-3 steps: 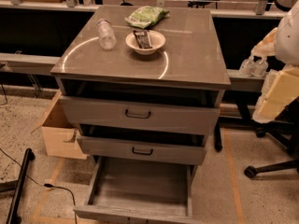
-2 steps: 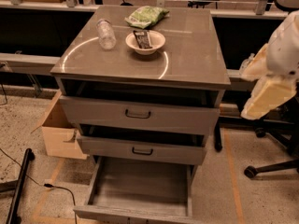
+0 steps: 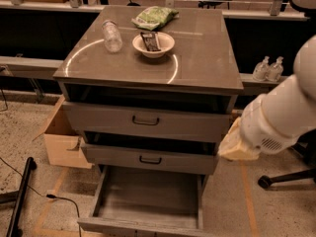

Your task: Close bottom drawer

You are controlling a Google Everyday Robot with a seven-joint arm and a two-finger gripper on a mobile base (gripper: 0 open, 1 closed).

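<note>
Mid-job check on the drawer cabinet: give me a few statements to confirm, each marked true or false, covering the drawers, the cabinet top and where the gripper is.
1. The bottom drawer is pulled far out, with its plank floor showing. True.
2. The gripper is touching the bottom drawer. False: it hangs beside the cabinet's right-hand side in the picture, at about the height of the middle drawer, well above the bottom drawer.
3. The bowl on the cabinet top holds a dark bar. True.
4. The bottle lies inside the bottom drawer. False: it is on the cabinet top, beside the bowl.
</note>
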